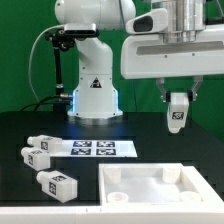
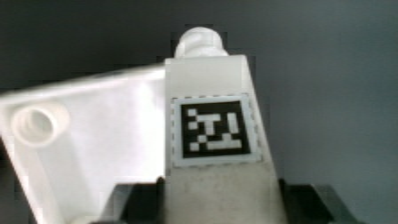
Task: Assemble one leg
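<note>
My gripper (image 1: pixel 178 100) is shut on a leg (image 1: pixel 178 113), a small white square post with a black-and-white tag, held upright in the air above the far right corner of the large flat white panel (image 1: pixel 150 186). In the wrist view the leg (image 2: pixel 214 120) fills the middle between my dark fingers (image 2: pixel 128 200), its tag facing the camera and its rounded tip pointing away. The panel (image 2: pixel 80 130) lies below it, with a round socket hole (image 2: pixel 32 122). Three more legs (image 1: pixel 40 160) lie on the table at the exterior view's left.
The marker board (image 1: pixel 90 148) lies on the black table behind the panel. The arm's white base (image 1: pixel 95 95) stands at the back. A green wall closes the scene behind.
</note>
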### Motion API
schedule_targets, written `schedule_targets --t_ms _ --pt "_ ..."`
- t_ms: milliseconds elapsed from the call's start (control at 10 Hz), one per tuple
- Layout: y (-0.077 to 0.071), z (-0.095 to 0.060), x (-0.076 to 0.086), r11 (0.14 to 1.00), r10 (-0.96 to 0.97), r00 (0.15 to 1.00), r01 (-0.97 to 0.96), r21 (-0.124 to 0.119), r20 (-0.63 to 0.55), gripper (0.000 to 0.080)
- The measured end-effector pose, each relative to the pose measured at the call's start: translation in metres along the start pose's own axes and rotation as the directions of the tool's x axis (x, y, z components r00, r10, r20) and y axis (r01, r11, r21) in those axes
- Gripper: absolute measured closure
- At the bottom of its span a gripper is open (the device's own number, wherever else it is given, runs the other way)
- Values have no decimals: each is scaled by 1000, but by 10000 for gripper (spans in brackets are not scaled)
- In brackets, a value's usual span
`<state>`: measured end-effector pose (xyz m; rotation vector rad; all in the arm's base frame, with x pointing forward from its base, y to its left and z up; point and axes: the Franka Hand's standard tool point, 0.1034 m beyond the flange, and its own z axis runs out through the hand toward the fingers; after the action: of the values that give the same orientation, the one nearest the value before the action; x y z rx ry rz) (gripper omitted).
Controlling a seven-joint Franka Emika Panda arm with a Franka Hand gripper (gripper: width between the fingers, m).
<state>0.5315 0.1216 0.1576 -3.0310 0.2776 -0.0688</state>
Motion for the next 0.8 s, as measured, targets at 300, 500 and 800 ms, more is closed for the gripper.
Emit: schedule_targets --t_ms 300,500,800 --pt "-9 17 20 999 -22 982 29 35 -190 512" --pt "-17 11 52 994 -66 935 90 55 -347 512" --pt "-24 15 50 991 -63 881 112 76 -469 512"
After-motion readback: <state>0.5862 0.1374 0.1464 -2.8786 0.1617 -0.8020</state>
